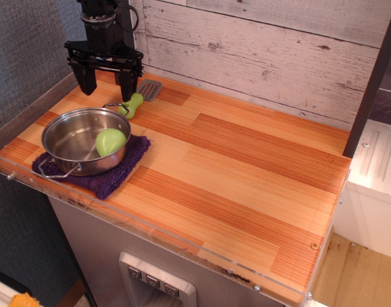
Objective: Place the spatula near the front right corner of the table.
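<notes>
The spatula [139,98] lies flat on the table [246,166] at the back left, its lime-green handle pointing toward the pan and its grey slotted blade toward the back wall. My gripper [108,85] is black and hangs open above the table, just left of the spatula. Its right finger [127,83] stands close beside the handle, its left finger further left. It holds nothing. The front right corner of the table is near a screw head [314,245].
A steel pan [85,139] with a smooth green lump [110,141] inside sits on a purple cloth [103,174] at the front left. A clear acrylic rim [151,230] edges the table. A white cabinet [374,185] stands to the right.
</notes>
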